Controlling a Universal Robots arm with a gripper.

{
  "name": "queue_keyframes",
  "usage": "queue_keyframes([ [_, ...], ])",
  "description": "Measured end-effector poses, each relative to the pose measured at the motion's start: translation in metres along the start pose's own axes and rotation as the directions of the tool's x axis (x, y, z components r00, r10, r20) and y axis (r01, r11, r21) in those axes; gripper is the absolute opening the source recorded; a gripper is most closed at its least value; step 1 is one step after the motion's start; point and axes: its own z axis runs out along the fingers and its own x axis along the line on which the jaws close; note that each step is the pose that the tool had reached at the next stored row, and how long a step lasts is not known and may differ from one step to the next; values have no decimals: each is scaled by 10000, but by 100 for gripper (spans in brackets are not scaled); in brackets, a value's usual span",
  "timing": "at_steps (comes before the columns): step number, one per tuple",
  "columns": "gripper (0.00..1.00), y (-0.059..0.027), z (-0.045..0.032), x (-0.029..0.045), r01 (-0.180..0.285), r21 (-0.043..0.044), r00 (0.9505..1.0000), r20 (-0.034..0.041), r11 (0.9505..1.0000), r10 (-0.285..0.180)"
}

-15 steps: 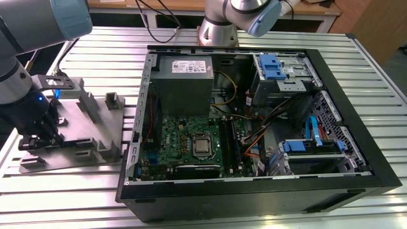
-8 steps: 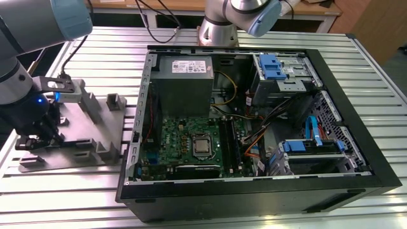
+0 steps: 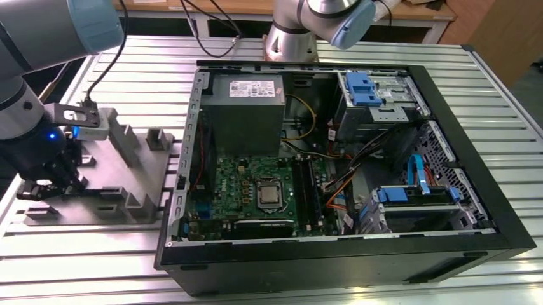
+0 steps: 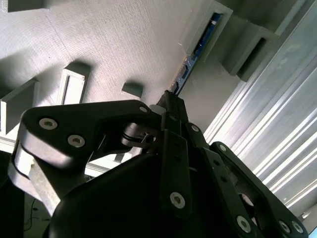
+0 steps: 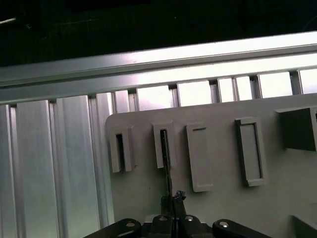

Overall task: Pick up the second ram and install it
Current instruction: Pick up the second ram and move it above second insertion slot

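Note:
The second ram (image 4: 195, 49) is a thin dark green-blue stick standing on edge in the slotted blocks of the grey holder tray (image 3: 110, 210), on the exterior view's left. In the first wrist view the ram (image 5: 167, 168) shows edge-on, running from a slotted block down to the fingertips. My gripper (image 3: 47, 184) is low over the tray's near left corner. In both wrist views the gripper (image 4: 171, 101) (image 5: 172, 201) is shut on the stick's near end. The ram still rests in the tray.
The open black computer case (image 3: 500, 210) lies on the slatted metal table (image 3: 509, 82), to the right of the tray. Inside are the green motherboard (image 3: 246, 184), its long black slots (image 3: 307, 190), a grey power supply (image 3: 244, 95) and cable bundles. Upright tray blocks (image 3: 127, 143) stand close to the arm.

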Motion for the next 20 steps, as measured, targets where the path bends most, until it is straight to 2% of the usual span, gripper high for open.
queue_keyframes([
  [3,11,0,-3,0,347,-7,9994,-20,9994,-347],
  [7,11,0,3,0,1018,-6,9948,-42,9948,-1018],
  [12,11,0,4,0,1068,-5,9943,-44,9943,-1068],
  [15,11,-1,-30,-4,1068,21,9943,-24,9943,-1068],
  [20,11,2,-47,0,1186,-4,9929,-48,9929,-1186],
])
